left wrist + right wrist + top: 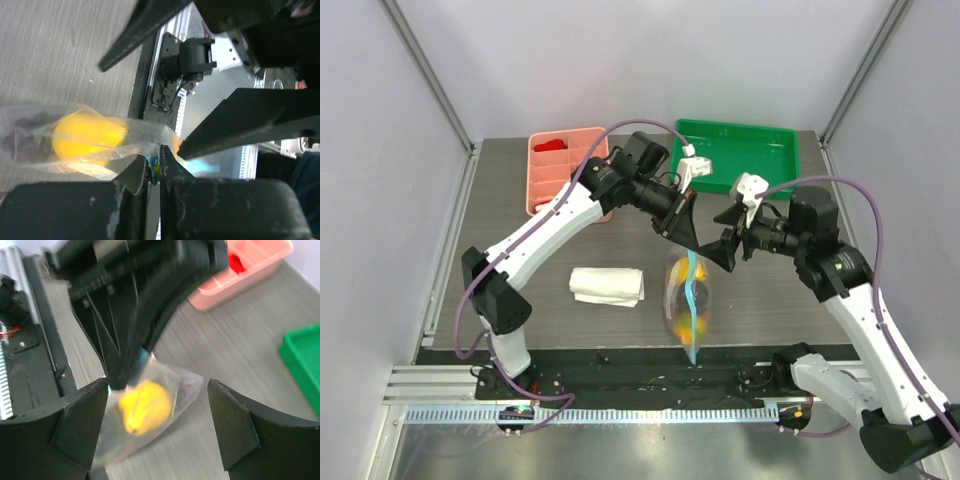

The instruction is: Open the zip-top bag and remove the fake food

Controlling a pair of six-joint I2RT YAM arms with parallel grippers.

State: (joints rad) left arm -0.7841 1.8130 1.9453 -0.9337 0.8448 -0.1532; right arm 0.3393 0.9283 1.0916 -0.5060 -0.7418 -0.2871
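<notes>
Currently opening: left claw (154, 163) clamped on the zip-top bag (688, 300) hanging from it; right claw (157, 407), spread alongside, should next pinch the opposite lip.

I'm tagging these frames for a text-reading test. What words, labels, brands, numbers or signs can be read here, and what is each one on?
No text can be read in any view.
zip-top bag: clear plastic, no print visible.
pink tray, green tray, white cloth: plain, no markings.
near rail: fine tick-like pattern, too small to read.
</notes>
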